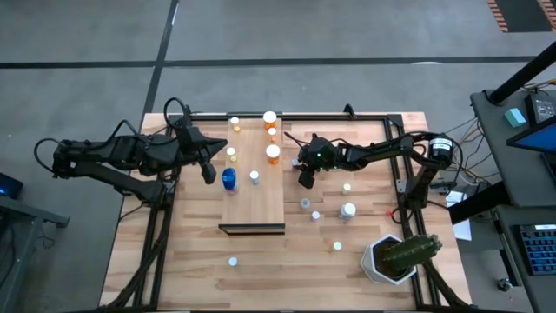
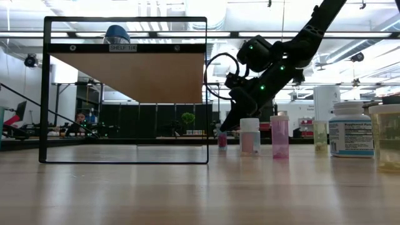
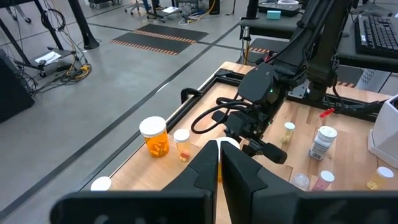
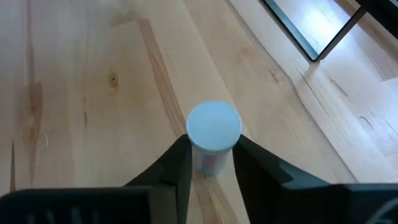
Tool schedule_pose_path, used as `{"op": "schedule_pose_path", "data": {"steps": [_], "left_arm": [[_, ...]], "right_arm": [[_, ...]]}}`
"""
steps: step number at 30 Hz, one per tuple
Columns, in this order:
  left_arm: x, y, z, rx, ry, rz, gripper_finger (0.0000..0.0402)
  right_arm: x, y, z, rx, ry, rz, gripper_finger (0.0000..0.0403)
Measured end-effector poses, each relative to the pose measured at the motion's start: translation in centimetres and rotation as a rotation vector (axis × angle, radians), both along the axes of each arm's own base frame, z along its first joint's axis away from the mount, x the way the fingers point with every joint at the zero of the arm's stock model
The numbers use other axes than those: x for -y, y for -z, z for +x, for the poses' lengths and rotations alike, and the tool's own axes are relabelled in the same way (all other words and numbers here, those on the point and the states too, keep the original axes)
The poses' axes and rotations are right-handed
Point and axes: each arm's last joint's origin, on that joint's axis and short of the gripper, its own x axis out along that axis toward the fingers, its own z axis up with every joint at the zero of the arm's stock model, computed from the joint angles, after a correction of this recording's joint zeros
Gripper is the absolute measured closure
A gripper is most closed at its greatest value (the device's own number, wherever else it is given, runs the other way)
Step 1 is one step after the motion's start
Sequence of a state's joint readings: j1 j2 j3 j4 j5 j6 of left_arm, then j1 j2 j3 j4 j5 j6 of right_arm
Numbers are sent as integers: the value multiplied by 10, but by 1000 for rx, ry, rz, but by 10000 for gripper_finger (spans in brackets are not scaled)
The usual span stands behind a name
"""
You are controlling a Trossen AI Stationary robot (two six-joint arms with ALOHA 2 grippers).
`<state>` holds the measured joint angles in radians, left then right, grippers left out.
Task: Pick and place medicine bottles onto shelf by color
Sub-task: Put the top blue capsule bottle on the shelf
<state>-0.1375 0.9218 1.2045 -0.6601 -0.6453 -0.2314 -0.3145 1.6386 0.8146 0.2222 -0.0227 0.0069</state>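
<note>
The right gripper (image 4: 211,163) stands with its two dark fingers either side of a small pink bottle (image 4: 213,140), pressed against its body just under the white cap, so it is pinching that bottle; the low view shows the bottle (image 2: 222,139) with its base at the bench top, so I judge the grasp is only just taken and no lift has begun. The grip sits high on the body, probably to keep the bottle upright and leave its base free for setting down. This bottle is short and round, its flat white cap wider than the fingers, with pink showing below. It stands on the planked bench just beside the right long edge of the shelf (image 1: 261,204), about midway along it, and the shelf's dark far corner shows beyond it in the right wrist view. On the shelf already stand orange bottles (image 1: 273,154) toward the far end, a fat blue bottle (image 1: 228,178) near the left edge and a few small white-capped ones. More bottles wait on the bench right of the shelf, among them a taller pink one (image 2: 279,136) and a labelled white one (image 2: 350,130). The left gripper (image 3: 220,163) hovers above the shelf's left edge, fingers pressed together and empty, seemingly waiting clear.
</note>
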Motion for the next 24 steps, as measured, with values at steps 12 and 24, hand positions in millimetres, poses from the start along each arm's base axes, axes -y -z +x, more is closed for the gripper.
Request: {"op": "schedule_pose_path", "data": {"steps": [12,24], "left_arm": [[0,0,0,1,0,1,401],[0,0,-1,-1,1,1,401]], "right_arm": [[0,0,0,0,-2,-3,317],[-1,-9,-2,25,11,8,330]]}}
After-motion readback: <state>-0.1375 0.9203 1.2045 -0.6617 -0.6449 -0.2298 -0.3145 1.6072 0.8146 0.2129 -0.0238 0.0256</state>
